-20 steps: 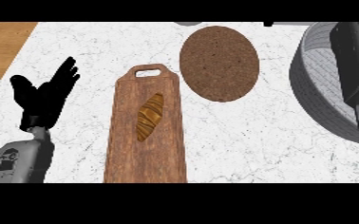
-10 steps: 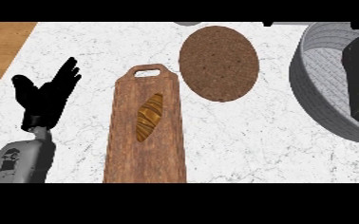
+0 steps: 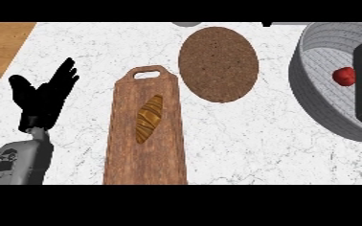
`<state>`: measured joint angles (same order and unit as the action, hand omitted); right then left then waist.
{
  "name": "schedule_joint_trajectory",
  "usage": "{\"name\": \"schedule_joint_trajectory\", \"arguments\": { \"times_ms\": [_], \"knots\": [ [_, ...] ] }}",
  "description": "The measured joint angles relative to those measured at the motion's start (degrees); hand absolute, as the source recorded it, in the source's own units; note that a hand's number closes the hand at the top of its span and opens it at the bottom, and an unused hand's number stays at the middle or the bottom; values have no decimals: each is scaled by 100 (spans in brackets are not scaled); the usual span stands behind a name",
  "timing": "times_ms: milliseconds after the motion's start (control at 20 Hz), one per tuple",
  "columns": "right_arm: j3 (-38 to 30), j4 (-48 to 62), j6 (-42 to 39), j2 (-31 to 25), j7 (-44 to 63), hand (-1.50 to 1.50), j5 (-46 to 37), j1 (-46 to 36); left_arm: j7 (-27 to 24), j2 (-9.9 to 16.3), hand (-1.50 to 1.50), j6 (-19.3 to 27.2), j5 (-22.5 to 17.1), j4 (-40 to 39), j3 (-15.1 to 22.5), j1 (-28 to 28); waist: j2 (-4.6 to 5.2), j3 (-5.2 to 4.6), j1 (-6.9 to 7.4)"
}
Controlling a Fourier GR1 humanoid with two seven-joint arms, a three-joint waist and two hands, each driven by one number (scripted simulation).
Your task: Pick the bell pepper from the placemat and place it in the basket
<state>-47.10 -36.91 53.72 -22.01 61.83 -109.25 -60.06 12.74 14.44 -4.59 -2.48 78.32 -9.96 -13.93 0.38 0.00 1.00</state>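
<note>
A red bell pepper [image 3: 344, 76] lies inside the grey round basket [image 3: 314, 91] at the right edge of the head view. The brown oval placemat [image 3: 218, 63] at centre top has nothing on it. Only a black sliver of my right hand [image 3: 357, 91] shows at the frame's right edge, over the basket and just beside the pepper. Whether it touches the pepper I cannot tell. My left hand [image 3: 44, 98] rests open at the far left, fingers up, away from everything.
A long wooden cutting board [image 3: 145, 158] with a handle hole lies left of centre, a brown bread roll [image 3: 148, 118] on it. A strip of wooden surface [image 3: 13, 38] shows at the top left beside the white marble counter.
My right arm has slid out toward the right edge, uncovering the inside of the basket and the red pepper lying in it. The left hand has not moved.
</note>
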Motion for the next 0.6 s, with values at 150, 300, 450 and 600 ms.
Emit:
{"name": "schedule_joint_trajectory", "arguments": {
  "times_ms": [150, 300, 450, 600],
  "knots": [
    [-189, -605, 309, 163, -27, -150, 7, 153, -74, -14, 0, 38, 42, 2, -9, 142, -46, -3, -70],
    [-339, -1303, 539, 463, 31, -150, 128, 346, -55, 45, 0, 46, 17, -13, -91, 159, -92, -5, -172],
    [-365, -2171, 584, 928, 66, -150, 285, 604, 7, 37, 0, 73, 1, 40, -113, 199, -139, -7, -264],
    [-217, -3084, 545, 1518, 57, -150, 584, 1049, 29, 54, 0, 72, -3, 92, -137, 313, -182, -10, -344]
  ]
}}
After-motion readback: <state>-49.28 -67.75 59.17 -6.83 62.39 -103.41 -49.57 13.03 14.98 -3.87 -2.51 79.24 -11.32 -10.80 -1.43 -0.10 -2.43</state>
